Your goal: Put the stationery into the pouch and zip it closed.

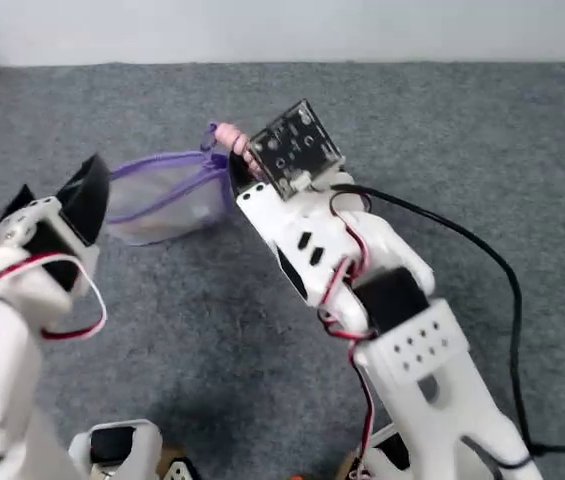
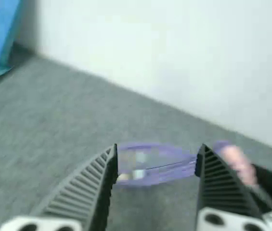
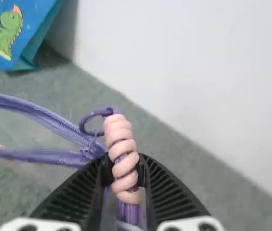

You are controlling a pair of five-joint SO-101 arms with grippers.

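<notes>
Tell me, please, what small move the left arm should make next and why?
Probably ease the left hand in and close it on the pouch. That hand is open with the pouch framed between its fingers, while the right hand is shut on the pink coiled pull and the zipper tracks look parted, so anchoring should let the pull slide.

I count two arms at the table, so two grippers: the left gripper (image 2: 157, 156) and the right gripper (image 3: 121, 168). One purple-edged see-through pouch (image 1: 162, 200), out at ten o'clock. One pink coiled cord (image 3: 120, 154) and one purple ring (image 3: 96, 113) on it. One black cable (image 1: 482, 262). One blue dinosaur-printed item (image 3: 10, 33). What's inside the pouch is too blurred to count.
</notes>
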